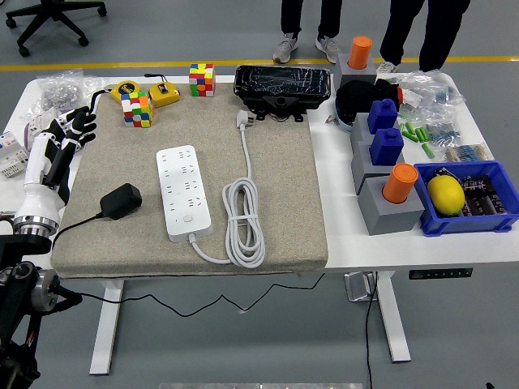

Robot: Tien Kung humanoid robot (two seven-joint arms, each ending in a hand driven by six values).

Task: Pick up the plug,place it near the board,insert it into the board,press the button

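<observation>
A black plug adapter (120, 201) lies on the left part of the beige mat (284, 211), its thin black cable trailing off the near edge. A white power strip (184, 193) lies to its right, with a round button near its front end and a coiled white cord (244, 220) beside it. My left hand (68, 134) hovers over the mat's left edge, well behind the plug, fingers spread and holding nothing. The right arm is out of view.
Two colour cubes (138, 109), a yellow tape measure (165, 94) and a black wrapped box (282, 87) line the far edge. Grey blocks with blue and orange pegs (389, 190) and a blue bin holding a lemon (446, 194) fill the right side. People's legs stand beyond the table.
</observation>
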